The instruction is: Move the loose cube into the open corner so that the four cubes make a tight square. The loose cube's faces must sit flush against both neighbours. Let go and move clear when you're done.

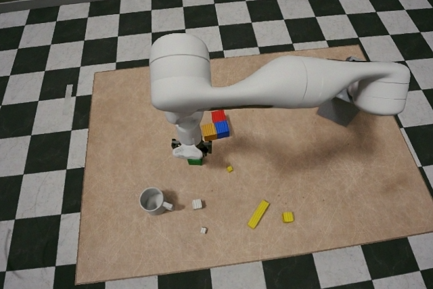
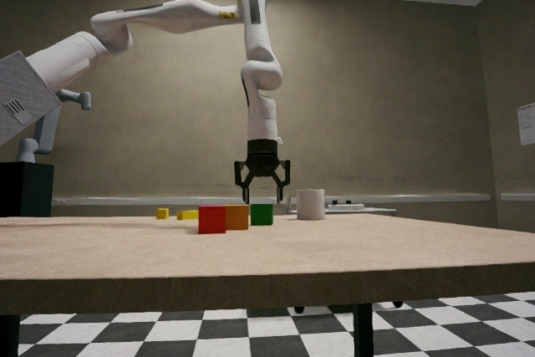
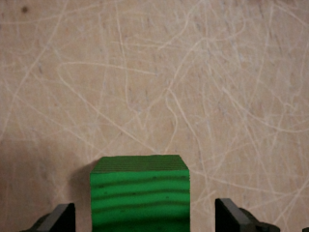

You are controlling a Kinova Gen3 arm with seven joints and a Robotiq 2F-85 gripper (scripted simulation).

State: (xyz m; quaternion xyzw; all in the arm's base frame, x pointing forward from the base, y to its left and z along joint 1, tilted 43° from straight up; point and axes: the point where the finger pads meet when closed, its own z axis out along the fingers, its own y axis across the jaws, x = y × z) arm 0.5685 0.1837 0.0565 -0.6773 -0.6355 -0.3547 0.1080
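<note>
The loose green cube (image 1: 195, 161) (image 2: 262, 215) (image 3: 140, 198) stands on the table, apart from the other three. The orange cube (image 1: 209, 132) (image 2: 236, 217) touches the left side of the blue cube (image 1: 222, 129), and the red cube (image 1: 218, 116) (image 2: 211, 219) sits behind the blue one in the top view. The open corner is left of red and behind orange, partly hidden by the arm. In the exterior view the blue cube is hidden. My gripper (image 2: 262, 198) (image 3: 145, 215) is open and empty just above the green cube, one finger toward each side of it, with gaps in the wrist view.
A grey mug (image 1: 152, 201) (image 2: 310, 204) and a white block (image 1: 197, 204) stand nearer the front in the top view. A tiny white block (image 1: 203, 230), a tiny yellow block (image 1: 229, 168), a yellow bar (image 1: 258, 214) and a yellow block (image 1: 287, 217) also lie on the table (image 1: 115, 243).
</note>
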